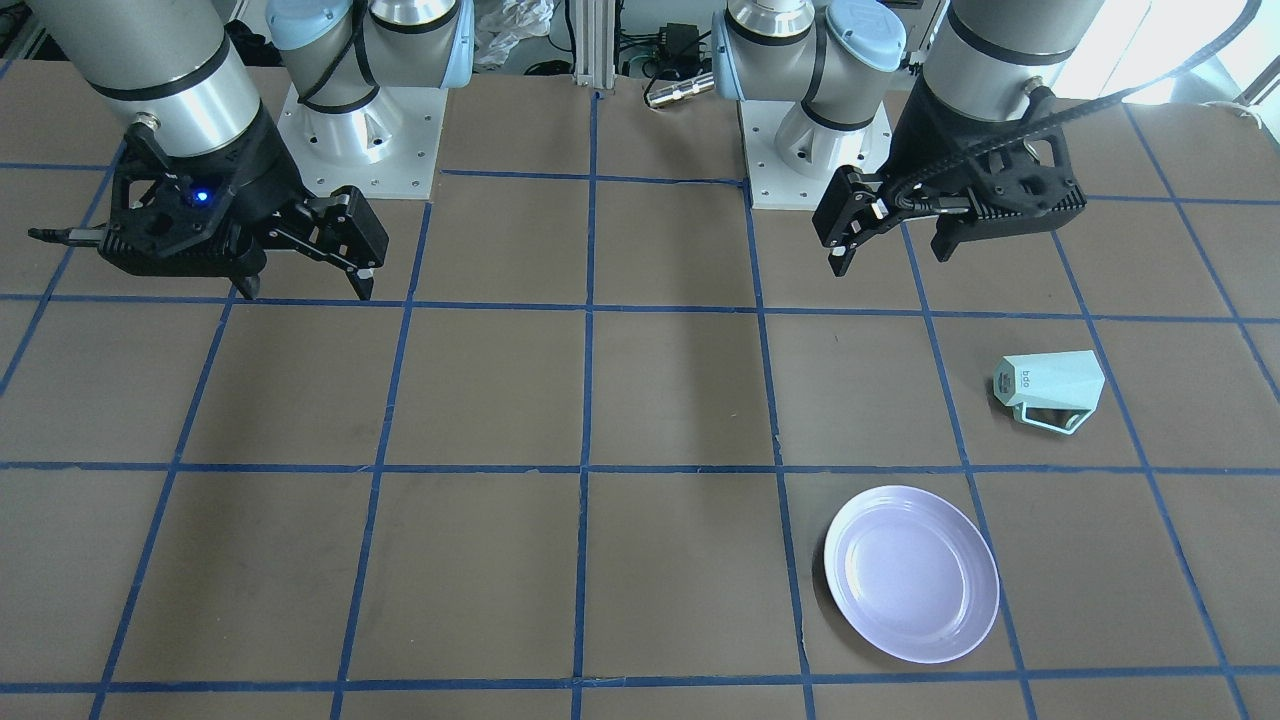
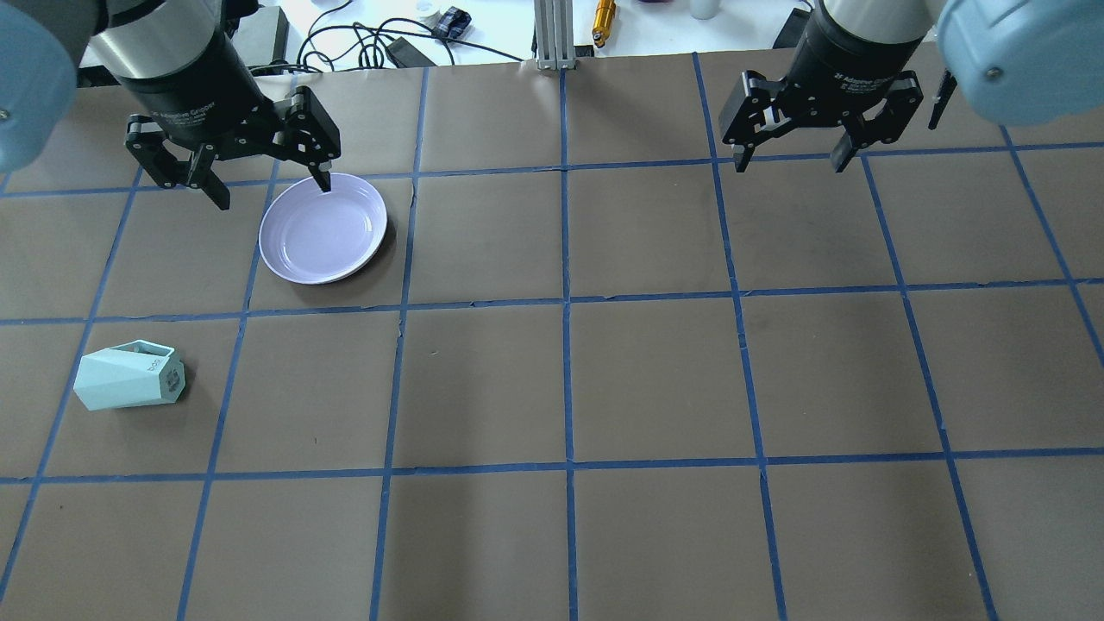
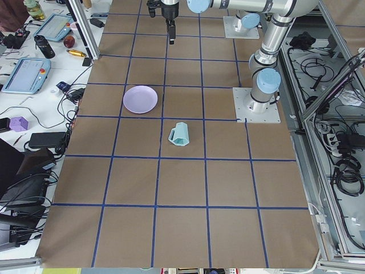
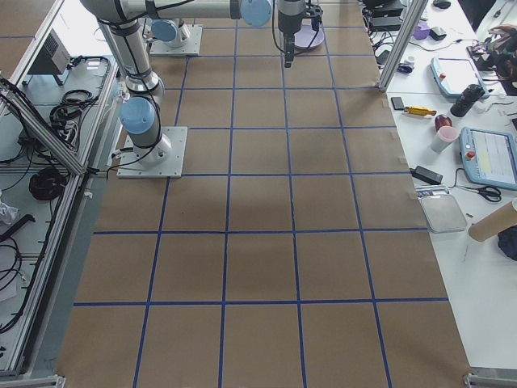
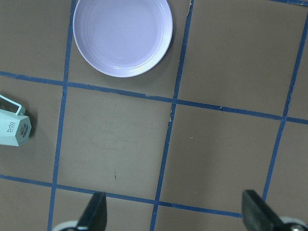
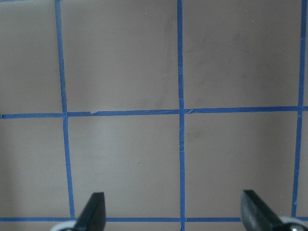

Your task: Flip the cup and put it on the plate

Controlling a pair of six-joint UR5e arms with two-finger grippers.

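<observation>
The mint-green cup (image 1: 1050, 388) lies on its side on the table, handle along its side, and its lettered base faces the table's middle. It also shows in the overhead view (image 2: 129, 377) and at the left edge of the left wrist view (image 5: 12, 127). The lavender plate (image 1: 912, 573) lies empty a tile away from it (image 2: 324, 228) (image 5: 122, 33). My left gripper (image 2: 274, 194) is open and empty, held high; in the overhead view it overlaps the plate's far rim. My right gripper (image 2: 790, 162) is open and empty, high over the table's other half (image 1: 307, 290).
The brown table (image 2: 569, 379) has a blue tape grid. The two arm bases (image 1: 360, 140) stand on the robot's side. Cables, tablets and small tools lie on the benches beyond the table's far edge (image 3: 34, 68).
</observation>
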